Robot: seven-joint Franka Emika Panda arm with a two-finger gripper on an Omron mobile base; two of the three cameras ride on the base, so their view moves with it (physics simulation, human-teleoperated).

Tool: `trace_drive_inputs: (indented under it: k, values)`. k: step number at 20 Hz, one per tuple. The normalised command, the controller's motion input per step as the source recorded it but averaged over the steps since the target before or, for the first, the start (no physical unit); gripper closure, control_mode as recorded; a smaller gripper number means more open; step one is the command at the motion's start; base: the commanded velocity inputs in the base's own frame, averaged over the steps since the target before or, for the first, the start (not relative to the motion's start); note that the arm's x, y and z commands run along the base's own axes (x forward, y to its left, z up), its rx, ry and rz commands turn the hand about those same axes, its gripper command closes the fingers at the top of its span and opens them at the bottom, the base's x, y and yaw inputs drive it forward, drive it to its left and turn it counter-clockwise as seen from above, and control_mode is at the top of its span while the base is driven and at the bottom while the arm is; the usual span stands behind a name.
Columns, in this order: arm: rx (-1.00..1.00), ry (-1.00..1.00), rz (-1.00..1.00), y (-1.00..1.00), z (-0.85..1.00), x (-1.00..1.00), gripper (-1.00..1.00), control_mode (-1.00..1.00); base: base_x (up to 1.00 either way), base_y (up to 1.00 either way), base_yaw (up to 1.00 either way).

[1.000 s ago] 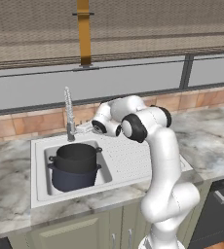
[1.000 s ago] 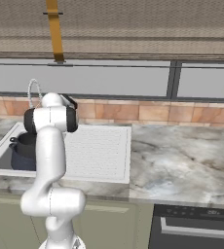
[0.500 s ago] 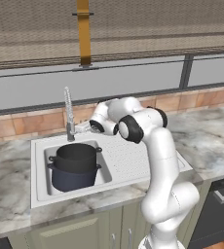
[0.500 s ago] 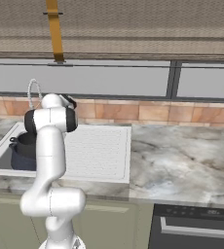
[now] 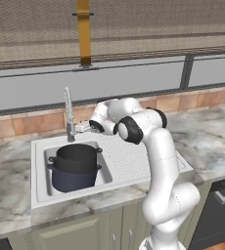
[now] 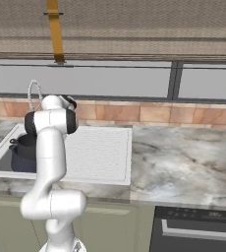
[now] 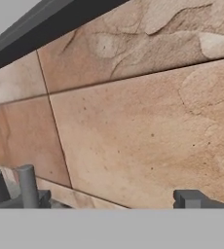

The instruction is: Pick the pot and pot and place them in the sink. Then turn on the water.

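- Left base view: white arm reaches from lower right toward the back wall, w/ gripper (image 5: 81, 127) level beside the base of the faucet (image 5: 68, 113), to the faucet's right and all but touching it. Faucet is a tall chrome spring stalk, long axis upright, so the hand meets it side-on. Fingers look apart; nothing held.
- Same view: both pots sit in the basin of the white sink (image 5: 40, 171), below and in front of the hand. Matte black pot (image 5: 77, 157) rests nested on top of the deeper navy pot (image 5: 73, 178); both round, lidless, small loop handles at the sides. Ribbed drainboard lies right of the basin. No stream visible, so judged: pots placed, water step remains.
- Right base view: arm rises at lower left and hides most of the basin; pots peek out dark at its left. Faucet arch curves up behind the shoulder. Marbled stone counter (image 6: 183, 157) runs right; terracotta tile backsplash (image 6: 149, 113) behind.
- Hand view: camera faces the tiles close up, matte, mottled orange, thin dark grout lines. Two dark finger tips sit wide apart at the bottom edge, one left (image 7: 28, 187), one right. Grey upright post at far left, prob. faucet hardware; cannot tell for sure.
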Motion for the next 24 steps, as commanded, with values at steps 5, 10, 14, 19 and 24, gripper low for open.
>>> trace_drive_inputs:
  k: [5, 10, 14, 19, 24]
  values:
    - [0.00, -0.01, -0.08, 0.00, -0.16, 0.02, -1.00, -1.00, 0.00, 0.00, 0.00]
    - [0.00, -0.03, -0.15, -0.13, -0.25, 0.00, -1.00, -1.00, 0.00, 0.00, 0.00]
    - [0.00, 0.00, -0.20, -0.32, -0.25, 0.00, -1.00, -1.00, 0.00, 0.00, 0.00]
    - [0.00, 0.00, -0.19, -0.39, -0.16, 0.00, -1.00, -1.00, 0.00, 0.00, 0.00]
    - [0.00, 0.00, -0.15, -0.54, -0.17, 0.00, -1.00, -1.00, 0.00, 0.00, 0.00]
